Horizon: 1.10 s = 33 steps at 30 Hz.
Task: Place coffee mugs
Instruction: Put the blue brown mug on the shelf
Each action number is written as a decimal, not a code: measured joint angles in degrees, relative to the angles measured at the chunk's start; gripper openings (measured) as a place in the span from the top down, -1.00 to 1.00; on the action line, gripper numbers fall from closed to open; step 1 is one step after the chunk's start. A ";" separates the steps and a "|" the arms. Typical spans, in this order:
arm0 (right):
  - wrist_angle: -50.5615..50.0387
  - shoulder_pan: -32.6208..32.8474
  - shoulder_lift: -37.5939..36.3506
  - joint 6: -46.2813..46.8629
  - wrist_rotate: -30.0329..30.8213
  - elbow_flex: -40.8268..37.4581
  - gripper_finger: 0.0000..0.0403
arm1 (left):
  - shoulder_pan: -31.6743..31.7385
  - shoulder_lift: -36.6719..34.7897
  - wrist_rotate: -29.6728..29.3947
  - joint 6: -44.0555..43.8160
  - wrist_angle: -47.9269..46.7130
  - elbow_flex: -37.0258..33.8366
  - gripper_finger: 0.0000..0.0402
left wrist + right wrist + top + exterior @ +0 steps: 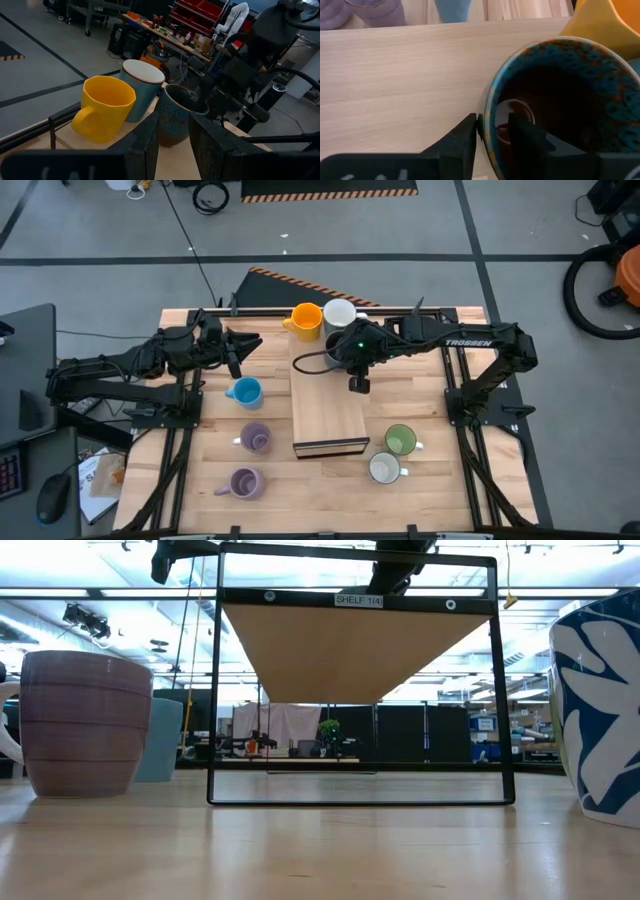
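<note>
A dark brown mug (pixel 333 346) with a blue speckled inside stands upright at the far end of the long wooden board (pixel 328 408). Beside it are an orange mug (pixel 305 319) and a teal mug with a white inside (pixel 340 311). My right gripper (pixel 492 132) is part open around the dark mug's rim. My left gripper (pixel 248 343) hovers open left of the board, pointing at those mugs (pixel 174 145). On the table stand a light blue mug (pixel 245 392), two lavender mugs (pixel 257 438) (pixel 245 482), a green mug (pixel 400 440) and a white mug (pixel 385 468). My right gripper straddles the dark brown mug's rim (pixel 487 122) without gripping it, on the side toward the table's near edge. One finger (pixel 525 137) is inside the cup and the other (pixel 462 142) outside, coming from above and pointing down. The mug is upright; I cannot see its base.
The board is the top of a black-framed shelf (pixel 350 795) raised over the table. In the low view a lavender mug (pixel 80 720) stands near on the left and a blue-patterned white mug (pixel 600 710) on the right. The board's near half is bare wood.
</note>
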 joint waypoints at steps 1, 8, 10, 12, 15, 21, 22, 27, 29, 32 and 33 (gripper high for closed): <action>0.00 0.00 0.00 -0.06 0.39 0.00 0.37 | -0.02 0.00 0.00 0.00 0.00 0.00 0.45; -0.07 -0.13 0.00 0.75 1.07 0.00 0.29 | 0.00 0.00 0.00 0.00 0.00 0.00 0.45; -0.09 -0.13 0.00 1.06 1.09 0.00 0.30 | 0.00 0.00 0.00 0.00 0.00 0.00 0.45; -0.09 -0.11 0.00 1.12 1.57 0.00 0.30 | -0.01 0.00 0.00 0.01 0.00 0.00 0.45; -0.15 -0.16 0.00 0.70 2.49 0.00 0.29 | -0.02 0.00 0.00 0.02 0.00 0.00 0.45; 0.03 -0.22 0.00 -2.29 2.55 0.00 0.28 | -0.02 0.00 0.07 0.00 -0.02 0.00 0.45; 0.22 -0.22 0.00 -2.48 2.59 0.00 0.28 | 0.00 0.00 0.47 -0.01 -0.02 0.00 0.45; 1.08 -0.22 0.00 -3.15 2.55 0.00 0.28 | -0.02 0.00 1.09 -0.26 -1.46 0.00 0.45; 1.53 -0.22 0.00 -3.14 2.55 0.00 0.28 | -0.02 0.02 1.10 -0.65 -1.90 0.00 0.45; 2.00 -0.22 0.00 -3.01 2.41 0.00 0.28 | -0.02 0.02 1.09 -1.16 -1.84 0.00 0.45; 2.11 -0.20 0.00 -3.01 2.35 0.00 0.28 | -0.02 0.02 1.11 -1.20 -1.86 0.00 0.45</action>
